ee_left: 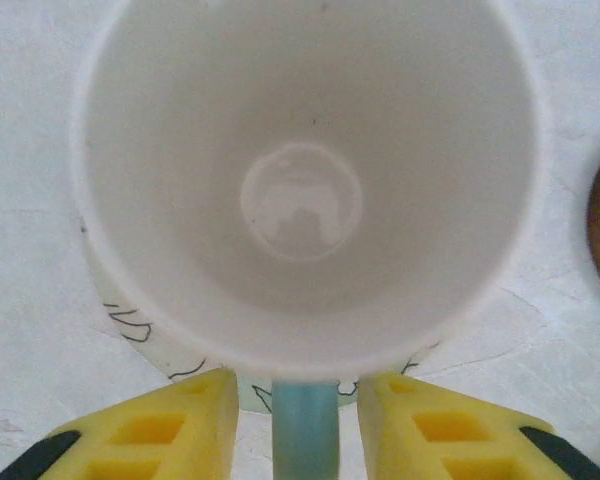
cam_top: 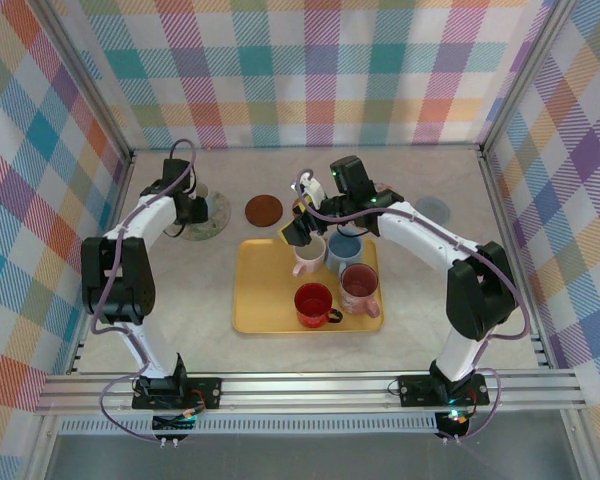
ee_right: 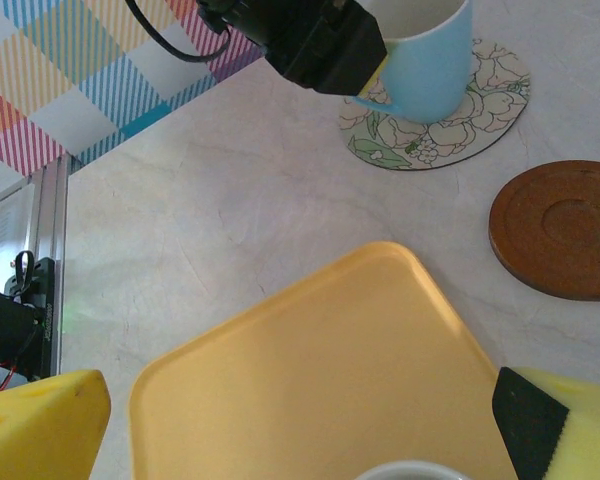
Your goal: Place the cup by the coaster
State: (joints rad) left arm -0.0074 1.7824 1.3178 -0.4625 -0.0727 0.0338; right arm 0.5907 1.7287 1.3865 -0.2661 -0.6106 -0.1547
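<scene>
The light blue ceramic cup [ee_right: 430, 60], white inside, stands upright on the round flower-patterned coaster [ee_right: 490, 100] on the pale worktop [ee_right: 230, 200]. It is near the brown round coaster [ee_right: 560, 230]. The left jaws are apart, with one yellow finger [ee_left: 170, 430] on each side of the cup's handle [ee_left: 303, 430], not touching it. The right jaws stand wide apart above the yellow plastic tray [ee_right: 320, 370].
</scene>
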